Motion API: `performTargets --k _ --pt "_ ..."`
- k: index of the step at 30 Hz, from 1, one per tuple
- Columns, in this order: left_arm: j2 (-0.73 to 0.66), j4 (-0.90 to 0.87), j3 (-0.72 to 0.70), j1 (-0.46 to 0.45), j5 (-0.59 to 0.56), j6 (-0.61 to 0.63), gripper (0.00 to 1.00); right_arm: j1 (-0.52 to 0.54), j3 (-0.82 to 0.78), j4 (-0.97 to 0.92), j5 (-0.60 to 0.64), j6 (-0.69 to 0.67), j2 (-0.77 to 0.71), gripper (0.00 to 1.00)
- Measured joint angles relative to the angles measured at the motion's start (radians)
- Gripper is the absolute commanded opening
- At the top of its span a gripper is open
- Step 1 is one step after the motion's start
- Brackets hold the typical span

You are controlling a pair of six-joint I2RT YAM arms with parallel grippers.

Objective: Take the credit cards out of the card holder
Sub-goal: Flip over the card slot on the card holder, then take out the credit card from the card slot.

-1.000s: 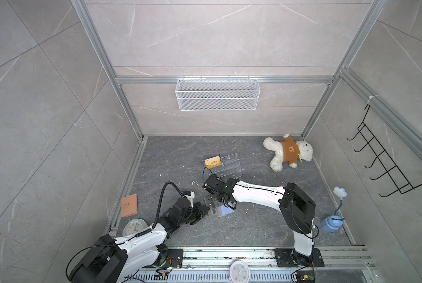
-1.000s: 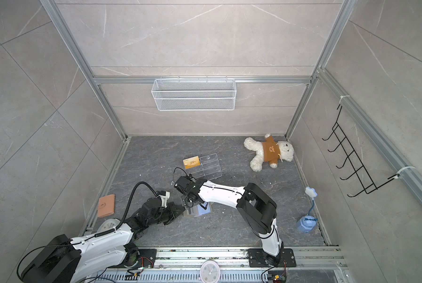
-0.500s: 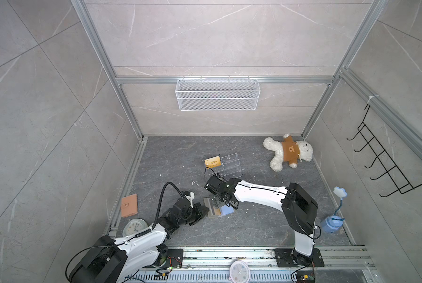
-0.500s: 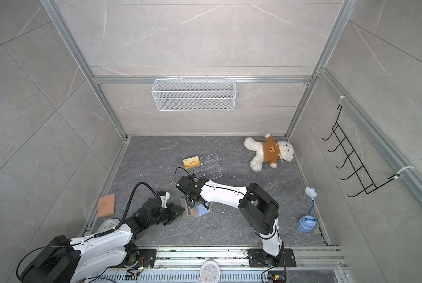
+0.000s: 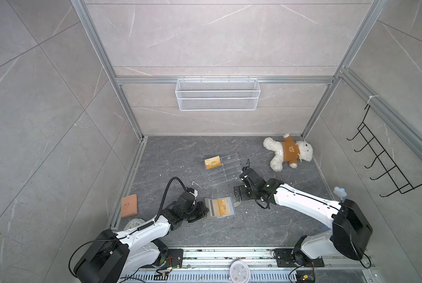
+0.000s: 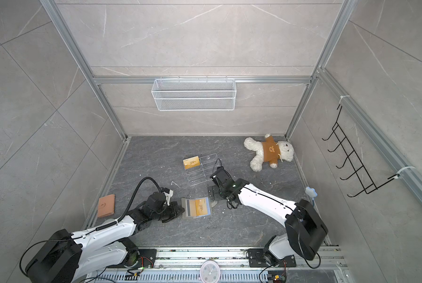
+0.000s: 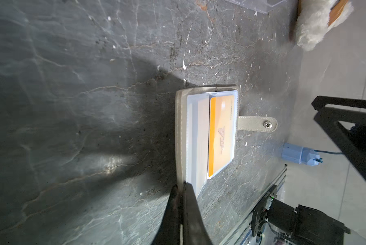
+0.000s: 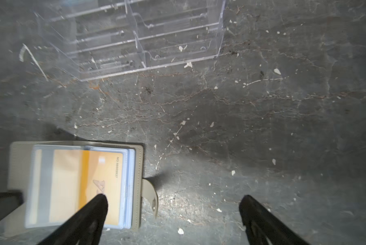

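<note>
The grey card holder (image 5: 208,208) (image 6: 186,210) lies open on the dark floor, its snap tab (image 7: 256,124) pointing away from my left arm. A gold-orange credit card (image 5: 225,207) (image 6: 202,207) (image 7: 221,135) (image 8: 102,176) sits in its clear sleeve. My left gripper (image 5: 203,210) (image 6: 180,212) (image 7: 181,187) is shut on the holder's grey cover edge. My right gripper (image 5: 241,196) (image 6: 216,193) (image 8: 173,199) is open above the floor beside the tab, one fingertip (image 8: 99,201) over the card's corner. Another gold card (image 5: 212,162) (image 6: 192,162) stands in the clear acrylic stand.
The clear acrylic tiered stand (image 5: 223,171) (image 8: 139,38) is just behind the holder. A teddy bear (image 5: 287,152) lies at the back right. A tan-brown wallet (image 5: 129,205) and a clock (image 5: 134,224) are by the left rail, and a blue tool (image 5: 339,192) by the right wall.
My right gripper has drawn back to the right, off the card holder, with its jaws a little wider. The holder now lies open and uncovered. The left gripper has stayed put.
</note>
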Motion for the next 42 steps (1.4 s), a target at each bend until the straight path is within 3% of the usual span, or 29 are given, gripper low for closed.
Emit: performTargets --k 2,4,8,10,14,19,28,34,42 --pt "0.012 -0.042 0.027 0.007 -0.005 0.035 0.18 -0.032 -0.029 0.049 -0.070 -0.011 -0.032 0.98" --pt "0.017 -0.090 0.048 0.016 -0.021 0.064 0.33 -0.046 -0.052 0.101 -0.144 -0.016 -0.048 0.85" --pt "-0.004 -0.222 0.095 0.024 -0.072 0.105 0.44 -0.056 -0.076 0.170 -0.270 -0.012 -0.050 0.50" --pt "-0.052 -0.319 0.137 0.027 -0.107 0.113 0.48 -0.060 -0.088 0.203 -0.318 -0.002 -0.048 0.25" --pt "-0.182 -0.443 0.227 0.028 -0.153 0.122 0.53 -0.064 -0.115 0.269 -0.404 0.026 -0.026 0.00" --pt "-0.199 -0.286 0.185 0.025 -0.058 0.045 0.48 -0.065 -0.128 0.352 -0.494 0.048 0.062 0.00" --pt "0.056 0.101 -0.019 -0.039 0.058 -0.187 0.46 -0.065 -0.164 0.456 -0.535 0.085 0.172 0.00" --pt "0.146 0.306 -0.040 -0.052 0.063 -0.283 0.42 -0.063 -0.190 0.493 -0.534 0.096 0.218 0.00" --pt "0.214 0.410 -0.040 -0.058 0.058 -0.328 0.39 -0.055 -0.196 0.528 -0.530 0.097 0.253 0.00"
